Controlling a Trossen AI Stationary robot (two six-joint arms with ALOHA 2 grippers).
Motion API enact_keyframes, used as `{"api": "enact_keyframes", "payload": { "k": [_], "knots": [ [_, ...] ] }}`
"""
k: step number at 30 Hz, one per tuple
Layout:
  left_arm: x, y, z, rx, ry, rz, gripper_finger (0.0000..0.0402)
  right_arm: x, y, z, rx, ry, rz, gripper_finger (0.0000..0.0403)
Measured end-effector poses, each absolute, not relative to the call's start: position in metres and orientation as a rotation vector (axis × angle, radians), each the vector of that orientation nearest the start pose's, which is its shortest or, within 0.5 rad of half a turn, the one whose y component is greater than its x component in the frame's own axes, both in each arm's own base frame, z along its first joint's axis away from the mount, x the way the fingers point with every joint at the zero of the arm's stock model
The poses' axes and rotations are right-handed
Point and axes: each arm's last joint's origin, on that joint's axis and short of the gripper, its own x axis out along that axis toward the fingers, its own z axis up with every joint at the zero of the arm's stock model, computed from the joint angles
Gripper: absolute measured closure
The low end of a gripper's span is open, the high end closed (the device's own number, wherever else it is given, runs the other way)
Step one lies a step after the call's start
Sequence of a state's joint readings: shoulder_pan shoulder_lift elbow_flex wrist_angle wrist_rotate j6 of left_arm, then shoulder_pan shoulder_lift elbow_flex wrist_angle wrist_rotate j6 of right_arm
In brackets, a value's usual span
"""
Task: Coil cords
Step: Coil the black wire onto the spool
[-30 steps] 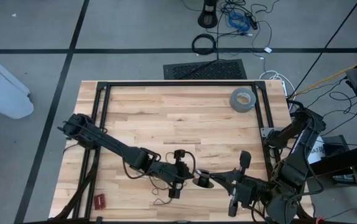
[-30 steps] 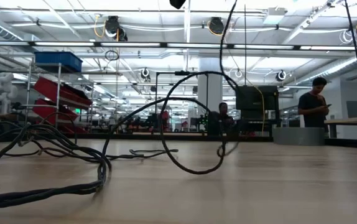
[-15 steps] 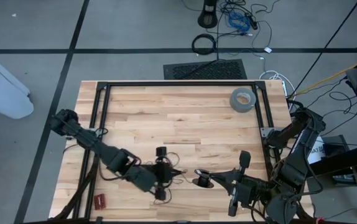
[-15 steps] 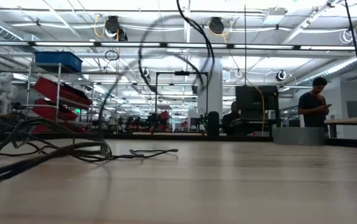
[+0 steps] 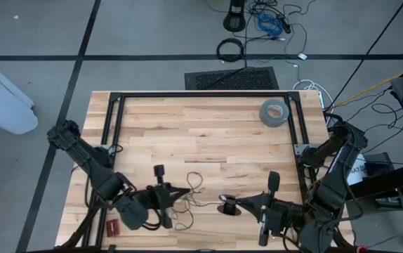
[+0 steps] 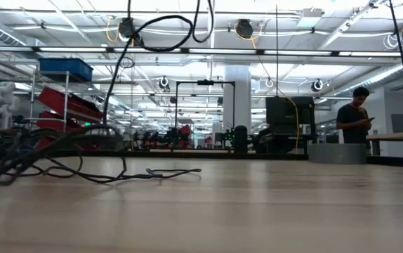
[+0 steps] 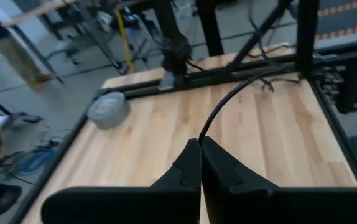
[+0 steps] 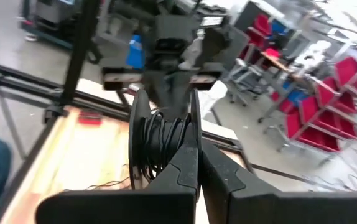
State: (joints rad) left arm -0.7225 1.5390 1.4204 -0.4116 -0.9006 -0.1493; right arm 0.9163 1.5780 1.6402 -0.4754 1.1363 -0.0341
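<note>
Left tool (image 7: 200, 146) is sitting pressed together, pinching the cord (image 7: 228, 102) near the tabletop's (image 5: 208, 133) front-left. Right tool (image 8: 197, 155) is also pressed together, gripping a small spool (image 8: 160, 140) wound with cord at front centre. High view is showing loose cord (image 5: 191, 186) lying between both tools; low view is showing it trailing across the wood (image 6: 96, 176) and rising out of frame. Left wrist view is catching the grey tape roll (image 7: 108, 110) at the far corner.

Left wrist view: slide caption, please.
Left gripper shut on thin black wire, above the wooden table, grey tape roll beyond.
</note>
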Motion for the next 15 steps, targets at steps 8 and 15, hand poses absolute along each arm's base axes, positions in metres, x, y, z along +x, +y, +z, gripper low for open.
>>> {"api": "enact_keyframes", "payload": {
  "k": [8,15],
  "knots": [
    [0.253,-0.211,0.362,0.262,0.297,0.278,0.0400,0.235,0.244,0.407,-0.365,0.258,-0.136,0.0403],
    [0.242,-0.216,0.366,0.305,0.261,0.346,0.0400,0.241,0.235,0.402,-0.364,0.304,-0.157,0.0403]
  ]
}}
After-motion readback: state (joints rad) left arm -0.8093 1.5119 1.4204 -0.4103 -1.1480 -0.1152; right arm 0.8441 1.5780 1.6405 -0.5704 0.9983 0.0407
